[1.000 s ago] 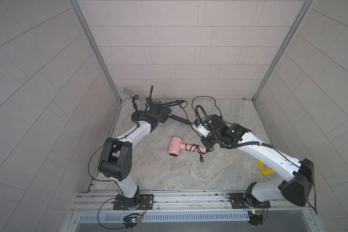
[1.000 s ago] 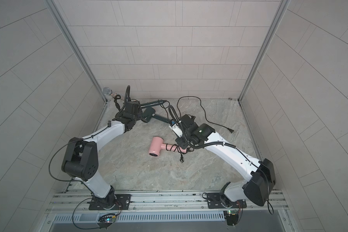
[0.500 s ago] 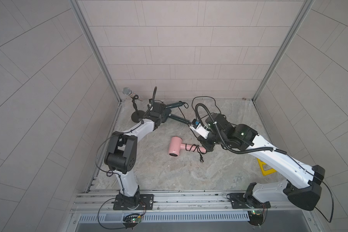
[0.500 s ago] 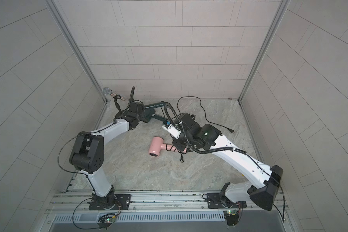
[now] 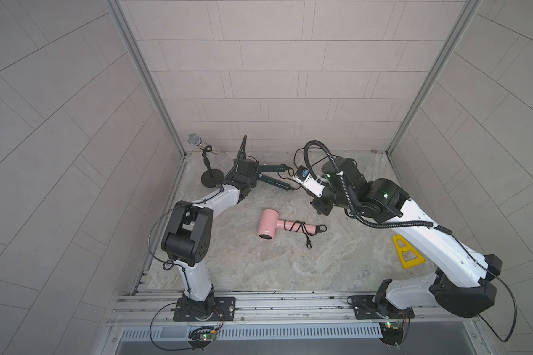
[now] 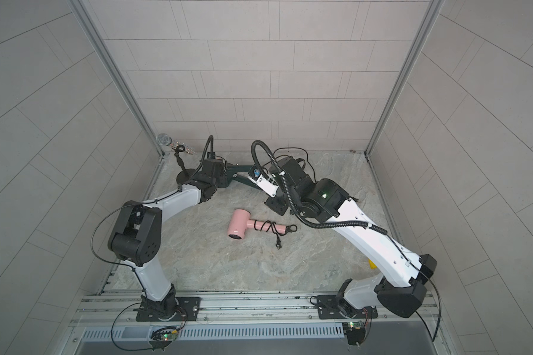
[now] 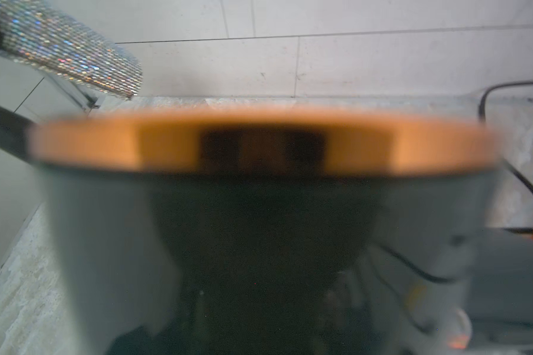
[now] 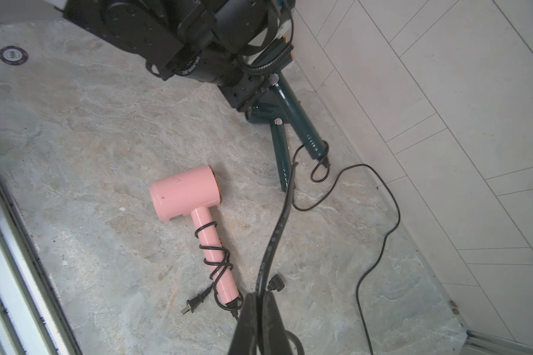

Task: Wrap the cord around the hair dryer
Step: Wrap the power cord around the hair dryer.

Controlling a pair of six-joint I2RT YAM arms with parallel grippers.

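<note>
Left end effector [image 8: 254, 100] clamps green hair dryer [image 8: 293, 123], handle aimed right at right end effector [image 8: 259, 304] (pinching cord [image 8: 277, 227]).

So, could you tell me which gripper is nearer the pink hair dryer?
Right. The right gripper hangs by the handle end of the pink hair dryer; the left gripper is farther off, on the green dryer at the back.
</note>
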